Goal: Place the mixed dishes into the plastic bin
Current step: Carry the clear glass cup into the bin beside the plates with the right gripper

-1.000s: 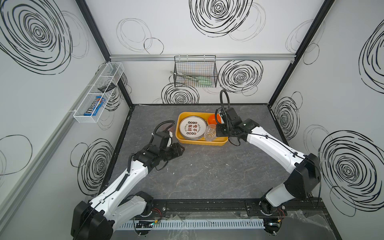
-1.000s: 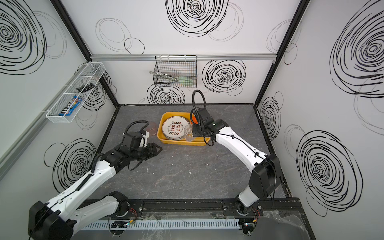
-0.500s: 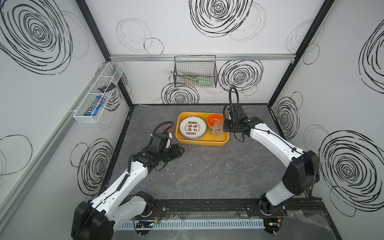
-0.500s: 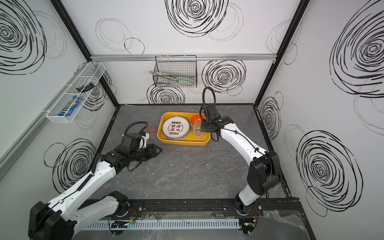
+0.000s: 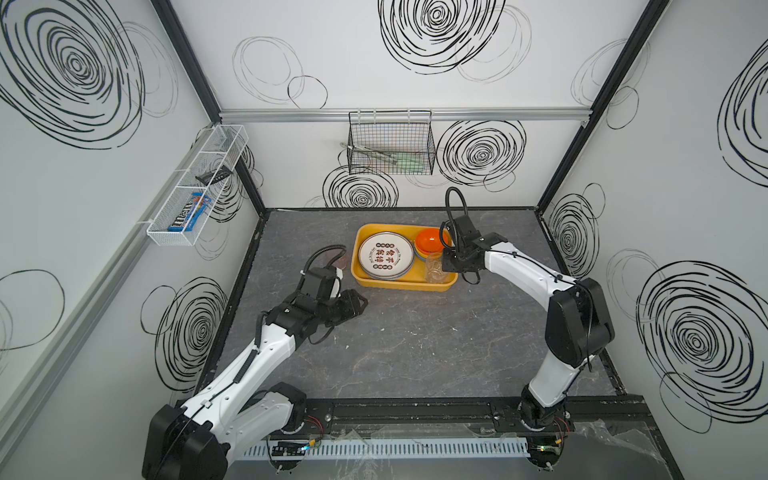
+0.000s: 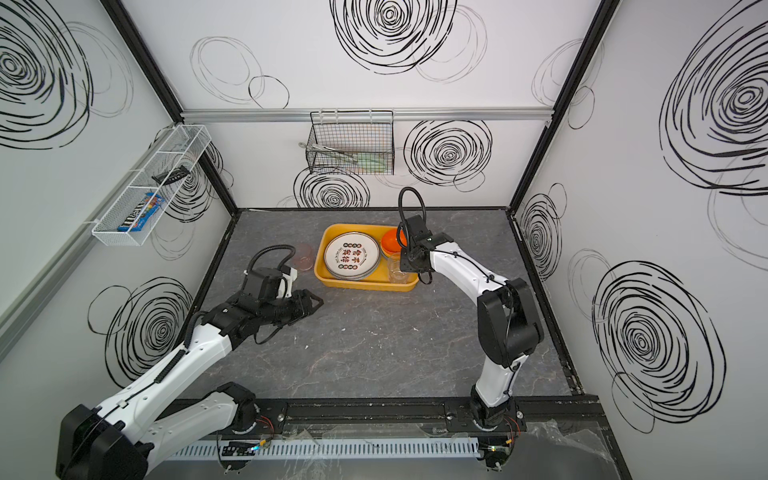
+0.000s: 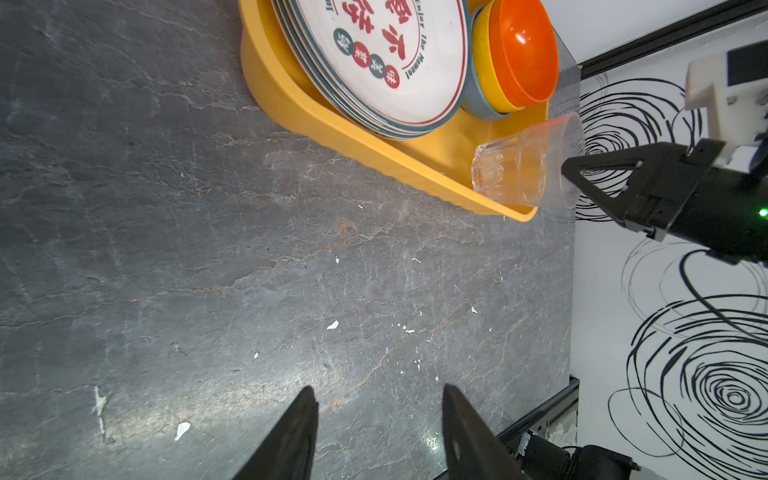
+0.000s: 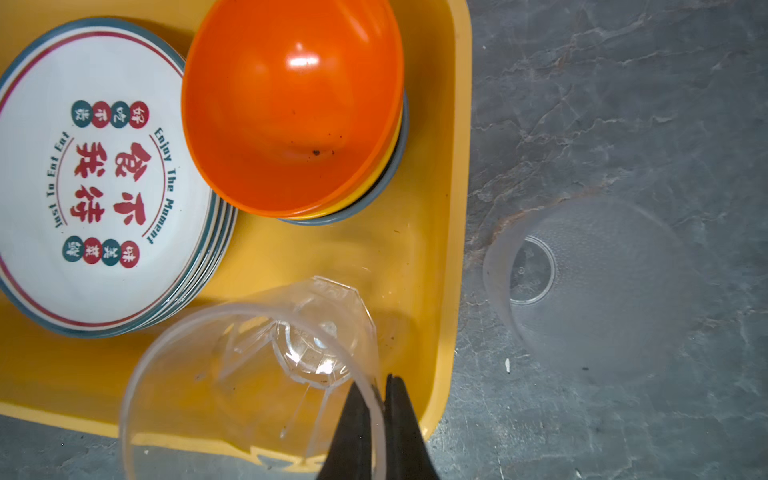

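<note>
Your right gripper point(image 6: 404, 266) is clamped on the rim of the clear cup point(image 6: 397, 273), upright at the 4 o'clock corner of the yellow bin point(image 6: 361, 285) in both top views, while your empty, half-spread left gripper point(image 6: 314, 300) has the pink cup point(image 6: 303, 255) at its 11 o'clock, nearer that arm.

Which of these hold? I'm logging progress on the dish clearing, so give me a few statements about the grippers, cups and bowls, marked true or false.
1. The right gripper pinches the clear cup by its rim. True.
2. The left gripper holds a plate. False: it is open and empty.
3. The orange bowl sits inside the plastic bin. True.
4. The pink cup is in the bin. False: it is on the table, beside the bin.
</note>
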`<state>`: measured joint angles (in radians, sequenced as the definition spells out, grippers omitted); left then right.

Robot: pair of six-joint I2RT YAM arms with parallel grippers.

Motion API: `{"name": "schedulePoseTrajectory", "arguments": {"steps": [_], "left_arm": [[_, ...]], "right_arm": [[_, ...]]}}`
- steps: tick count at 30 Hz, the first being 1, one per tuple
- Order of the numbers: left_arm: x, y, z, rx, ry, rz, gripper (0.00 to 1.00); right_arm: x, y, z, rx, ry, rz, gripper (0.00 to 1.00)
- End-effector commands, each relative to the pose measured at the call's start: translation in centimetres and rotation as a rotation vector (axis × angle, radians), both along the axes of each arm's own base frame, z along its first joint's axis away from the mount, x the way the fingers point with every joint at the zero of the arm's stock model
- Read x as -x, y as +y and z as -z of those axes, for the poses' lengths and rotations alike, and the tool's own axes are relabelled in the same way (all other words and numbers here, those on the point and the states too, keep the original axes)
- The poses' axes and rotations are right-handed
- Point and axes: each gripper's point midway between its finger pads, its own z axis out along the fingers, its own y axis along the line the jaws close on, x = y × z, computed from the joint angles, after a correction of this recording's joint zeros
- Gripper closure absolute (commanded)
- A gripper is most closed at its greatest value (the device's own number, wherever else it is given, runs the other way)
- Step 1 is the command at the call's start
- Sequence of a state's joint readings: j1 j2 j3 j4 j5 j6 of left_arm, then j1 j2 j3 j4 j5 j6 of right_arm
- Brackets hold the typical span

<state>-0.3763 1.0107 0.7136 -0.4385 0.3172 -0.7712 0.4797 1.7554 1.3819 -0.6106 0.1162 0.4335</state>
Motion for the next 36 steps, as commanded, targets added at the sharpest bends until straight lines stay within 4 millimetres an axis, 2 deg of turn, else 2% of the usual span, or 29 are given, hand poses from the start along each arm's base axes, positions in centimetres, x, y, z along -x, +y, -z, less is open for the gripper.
{"name": "schedulePoseTrajectory", "arguments": {"steps": [1,13,20,30,36], "left_arm": [[-0.4,0.1,-0.5,0.02,-0.032,-0.009,0.48],[-0.4,0.4,-0.3,0.016,-0.028,-0.018,0.47],[-0.3,0.5,0.1,0.017,-0.02,-0.019,0.47],[-0.3,0.7,0.3,0.018,-0.018,-0.026,0.47],[-0.3,0.7,0.2,0.02,-0.019,-0.026,0.47]], "right_arm": [[-0.8,0.2,-0.5,-0.022,-0.024,0.02,0.95],[-1.7,0.2,1.7,-0.004,-0.003,0.033,0.94],[-1.8,0.2,2.5,-0.001,0.004,0.035,0.88],[-1.9,0.4,3.2,0.005,0.018,0.035,0.82],[-1.7,0.2,2.4,0.003,0.01,0.041,0.72]]}}
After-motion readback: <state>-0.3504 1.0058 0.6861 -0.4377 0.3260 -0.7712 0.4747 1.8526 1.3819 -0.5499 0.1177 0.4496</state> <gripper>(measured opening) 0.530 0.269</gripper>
